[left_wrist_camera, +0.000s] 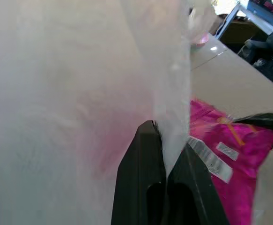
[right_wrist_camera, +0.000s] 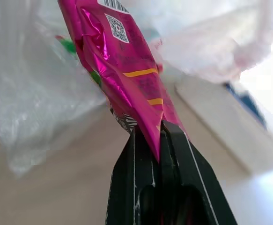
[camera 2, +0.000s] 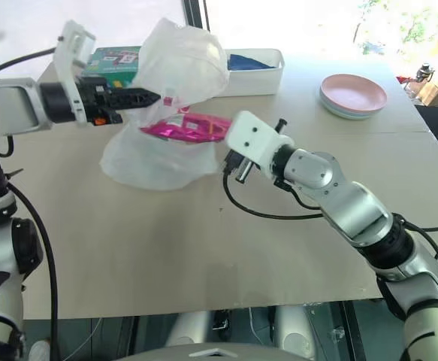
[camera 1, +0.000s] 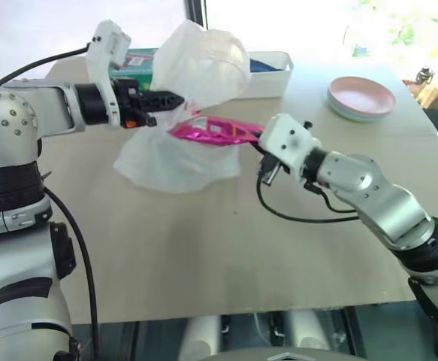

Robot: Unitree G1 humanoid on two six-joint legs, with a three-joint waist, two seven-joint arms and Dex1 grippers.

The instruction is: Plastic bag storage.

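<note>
1. Left gripper (camera 1: 179,98) clamped on the rim of the plastic bag (camera 1: 196,71), lifting its mouth above the table (camera 1: 203,248)
2. Right gripper (right_wrist_camera: 160,126) pinched on a pink snack packet (camera 1: 211,131), held level at the bag's opening
3. Bag bottom resting on the table, before a white tub (camera 1: 275,75)

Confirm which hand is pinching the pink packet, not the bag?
The right hand: shut on the pink snack packet. The left hand grips the plastic bag.
</note>
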